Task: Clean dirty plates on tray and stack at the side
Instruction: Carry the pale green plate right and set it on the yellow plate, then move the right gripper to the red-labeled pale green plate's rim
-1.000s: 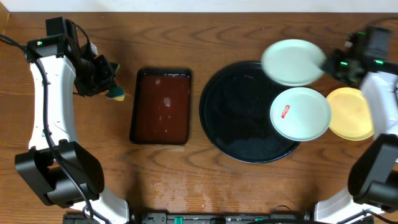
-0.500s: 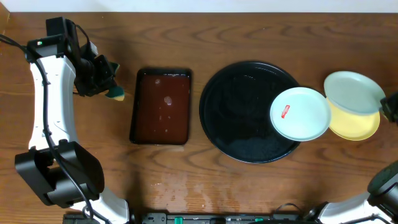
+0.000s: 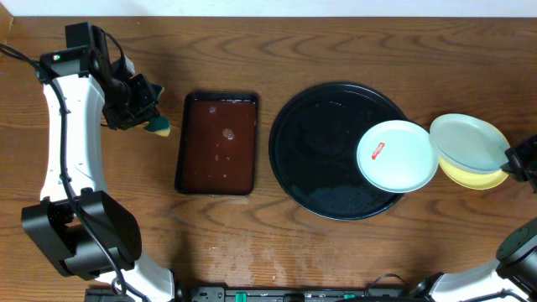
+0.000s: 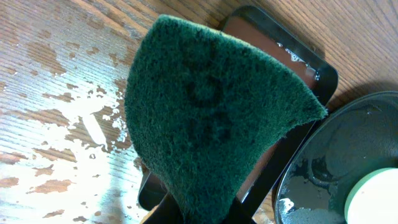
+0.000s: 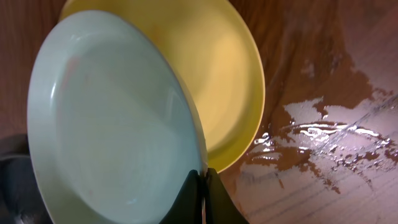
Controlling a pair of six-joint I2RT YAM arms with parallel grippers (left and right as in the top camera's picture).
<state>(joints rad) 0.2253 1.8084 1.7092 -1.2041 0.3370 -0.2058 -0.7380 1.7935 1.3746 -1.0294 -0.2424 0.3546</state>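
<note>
Viewed from overhead across a brown wood-grain table (image 3: 336, 42), with a pale strip (image 3: 268, 7) beyond its far edge and no more of the room visible. Found wet in places: glistening puddles (image 4: 68, 118) under the left arm in the left wrist view, and more shining water on the wood beside the plates in the right wrist view.

Arranged left to right: a rectangular brown tray (image 3: 179, 151) holding a thin film of liquid, then the round black tray (image 3: 310, 159), its floor beaded with water. Rested on the black tray's right part, overhanging the rim: one mint plate (image 3: 397, 155), marked with a red smear (image 3: 377, 151).

Clamped tight in the right gripper (image 3: 513, 159), by the rim: a second mint plate (image 3: 468, 141), tilted, lying over the yellow plate (image 3: 482, 176) on bare wood just right of the black tray; contact between the two not resolvable. Overlapped slightly the first mint plate at its left edge.

Pinched in the left gripper (image 3: 144, 117), jaws narrow: a green sponge (image 3: 158, 127), held over the table left of the brown tray and well apart from the plates.
</note>
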